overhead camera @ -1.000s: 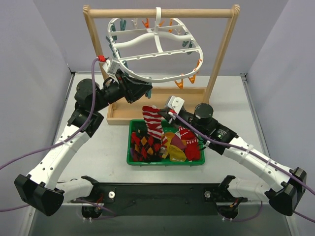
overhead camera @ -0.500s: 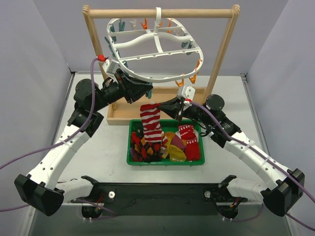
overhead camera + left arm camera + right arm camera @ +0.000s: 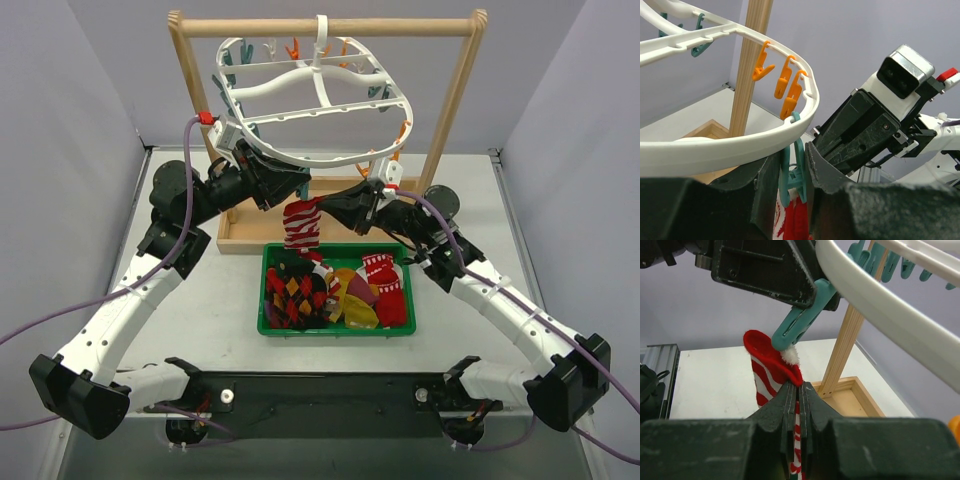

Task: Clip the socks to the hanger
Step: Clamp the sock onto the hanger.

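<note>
Obs: right gripper (image 3: pixel 797 390) clamped on striped sock (image 3: pixel 767 375), cuff up; teal clip (image 3: pixel 800 322), pinched by left gripper (image 3: pixel 792 157), at 12 o'clock, touching cuff.

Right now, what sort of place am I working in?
Likely a lab test cell: plain grey panels box in a metal table holding a wooden bar rack and green plastic bin.

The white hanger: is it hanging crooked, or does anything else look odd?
Yes, the hanger looks tilted under the wooden bar, its near rim dipping by the left gripper, which pinches a teal clip. Nothing looks broken.
</note>
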